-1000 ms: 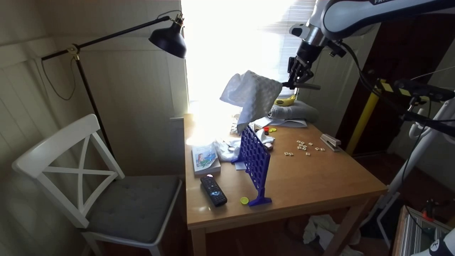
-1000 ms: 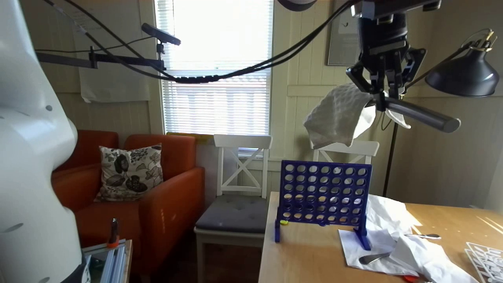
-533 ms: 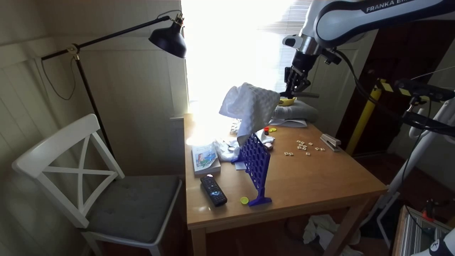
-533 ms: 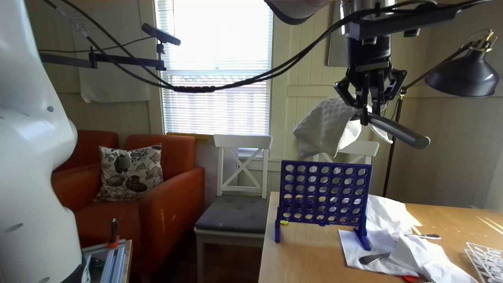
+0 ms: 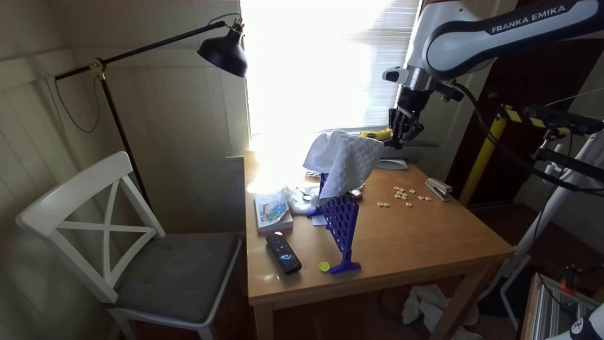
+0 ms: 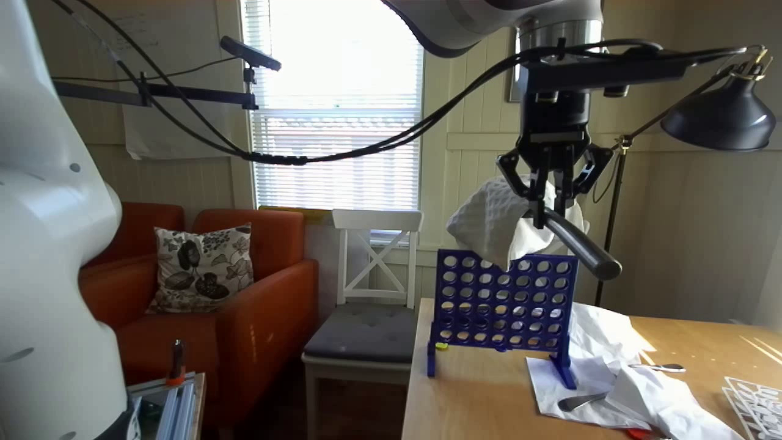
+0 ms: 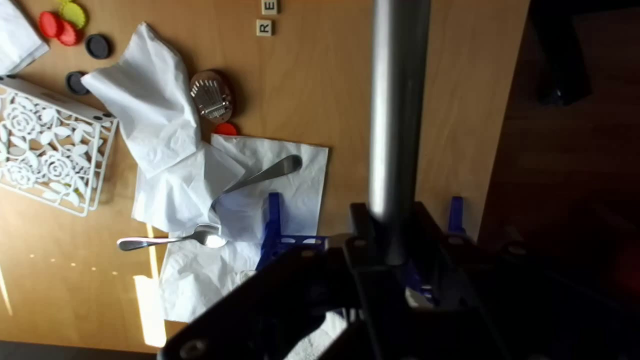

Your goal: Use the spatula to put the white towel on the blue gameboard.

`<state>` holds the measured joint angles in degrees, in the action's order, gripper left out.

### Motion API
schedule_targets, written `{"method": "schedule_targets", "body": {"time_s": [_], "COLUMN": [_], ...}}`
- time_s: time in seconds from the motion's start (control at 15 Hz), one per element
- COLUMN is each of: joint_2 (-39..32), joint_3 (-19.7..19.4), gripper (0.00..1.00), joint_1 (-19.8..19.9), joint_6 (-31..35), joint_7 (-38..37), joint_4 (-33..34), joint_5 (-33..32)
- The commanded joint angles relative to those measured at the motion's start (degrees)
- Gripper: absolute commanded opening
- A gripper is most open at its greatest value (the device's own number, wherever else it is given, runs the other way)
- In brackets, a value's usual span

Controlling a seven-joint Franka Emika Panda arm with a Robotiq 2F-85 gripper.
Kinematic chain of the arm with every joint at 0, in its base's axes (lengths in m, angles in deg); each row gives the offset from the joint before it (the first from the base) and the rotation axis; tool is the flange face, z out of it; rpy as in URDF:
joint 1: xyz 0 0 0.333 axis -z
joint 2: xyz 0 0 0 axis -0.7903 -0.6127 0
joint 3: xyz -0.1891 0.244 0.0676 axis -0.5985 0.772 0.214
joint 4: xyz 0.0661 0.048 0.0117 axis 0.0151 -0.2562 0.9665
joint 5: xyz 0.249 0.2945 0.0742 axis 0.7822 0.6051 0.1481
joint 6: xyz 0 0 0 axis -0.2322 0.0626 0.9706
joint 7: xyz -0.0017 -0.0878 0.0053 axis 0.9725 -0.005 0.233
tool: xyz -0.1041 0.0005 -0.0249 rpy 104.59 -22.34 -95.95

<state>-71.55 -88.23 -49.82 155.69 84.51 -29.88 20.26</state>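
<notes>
Tool clamped on spatula; wrist view mostly hides towel, gameboard, plain in both exterior views.

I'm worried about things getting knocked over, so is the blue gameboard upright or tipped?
Upright: in both exterior views, the blue gameboard stands on its feet on the table, not lying flat.

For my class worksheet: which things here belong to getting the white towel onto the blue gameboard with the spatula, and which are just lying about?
Part of the job:
spatula
gripper, shut on the spatula
white towel, hanging from the spatula
blue gameboard, standing upright

Just lying about:
remote control
book
stapler
letter tiles
thumb piano
</notes>
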Motion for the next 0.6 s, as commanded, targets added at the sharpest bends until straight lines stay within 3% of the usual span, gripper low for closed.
{"method": "schedule_targets", "body": {"time_s": [0.0, 0.53], "joint_2": [4.49, 2.02], "joint_3": [-0.32, 0.71], "gripper": [0.06, 0.06], "joint_1": [0.6, 0.23], "joint_6": [-2.3, -2.66], "joint_7": [0.7, -3.89], "joint_4": [-4.67, -6.04], "joint_5": [0.96, -2.4]}}
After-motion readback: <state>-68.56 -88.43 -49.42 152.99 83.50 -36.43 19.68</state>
